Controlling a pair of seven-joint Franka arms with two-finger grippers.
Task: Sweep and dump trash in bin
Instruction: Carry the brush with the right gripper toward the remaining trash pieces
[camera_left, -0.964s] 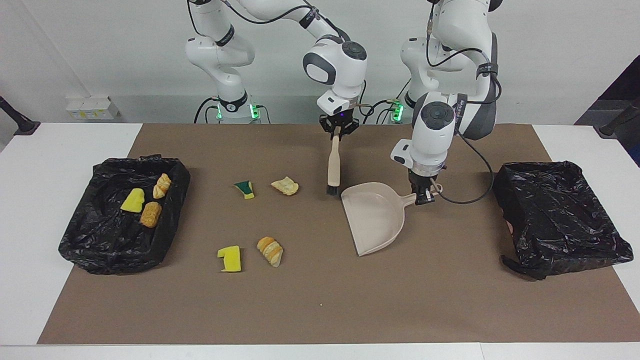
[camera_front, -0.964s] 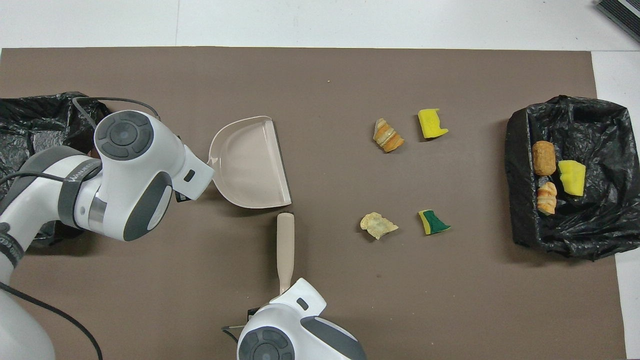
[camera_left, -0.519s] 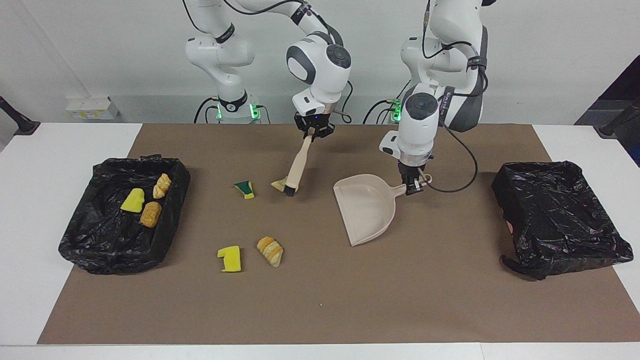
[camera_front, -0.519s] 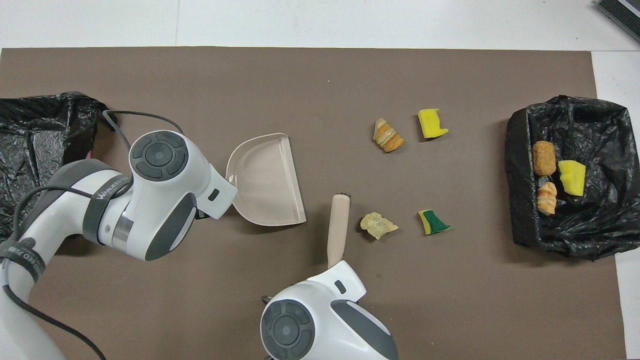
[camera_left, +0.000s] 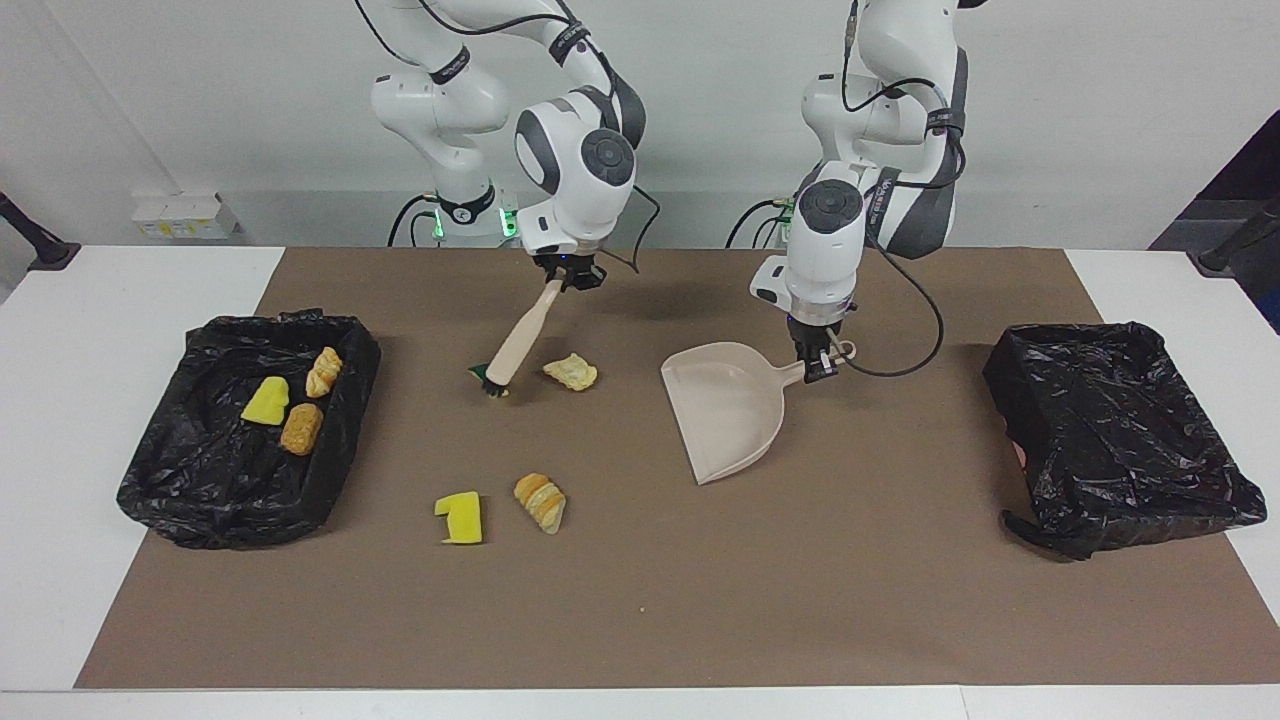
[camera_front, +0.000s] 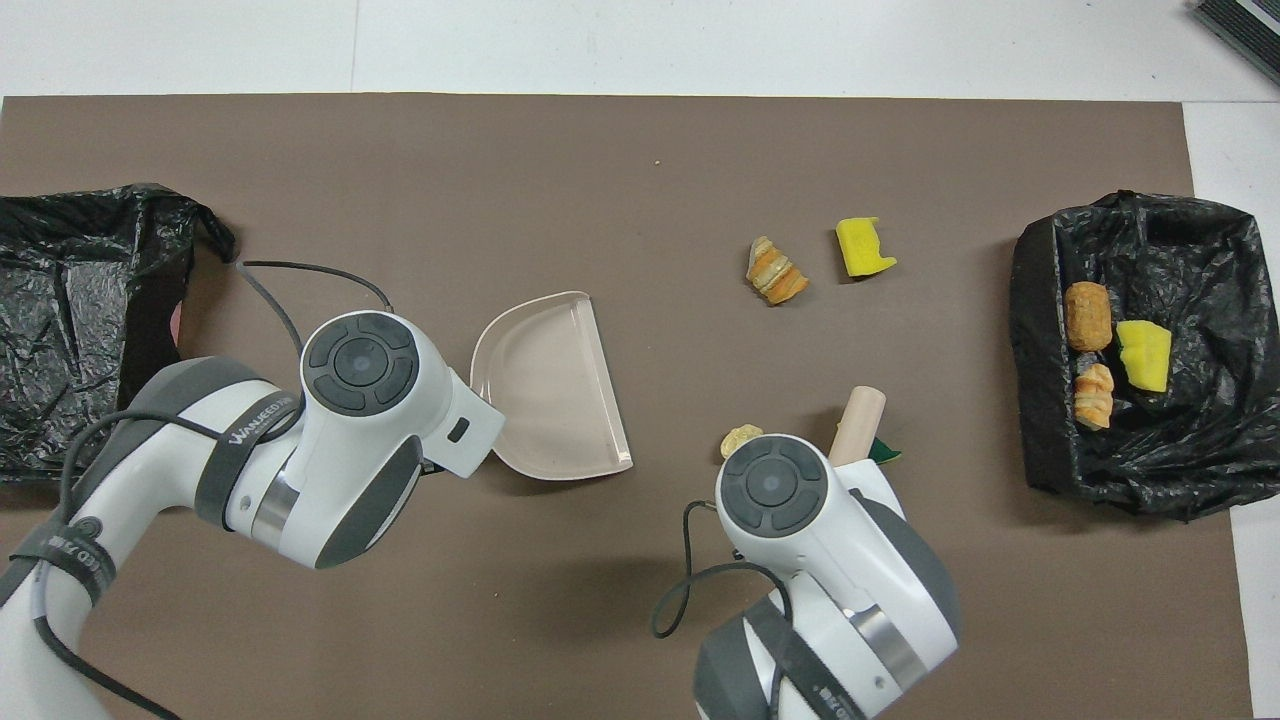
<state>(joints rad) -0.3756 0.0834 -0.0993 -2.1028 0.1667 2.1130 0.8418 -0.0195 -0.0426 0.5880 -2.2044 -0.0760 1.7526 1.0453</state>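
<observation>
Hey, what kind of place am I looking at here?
Probably a robotics lab: two white arms bolted by a table under brown paper, staged scraps, and bag-lined bins at each end.

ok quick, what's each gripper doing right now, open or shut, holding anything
left gripper: shut on the dustpan handle, pan on the mat.
right gripper: shut on the brush handle, bristles down at the green sponge scrap.

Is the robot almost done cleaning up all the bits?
About halfway. Three pieces already lie in the black bin at the right arm's end. Four are still on the mat: a green sponge scrap, a bread chunk, a yellow sponge scrap and another bread chunk. The right gripper holds the brush, its bristles at the green scrap; the left gripper holds the empty dustpan.
</observation>
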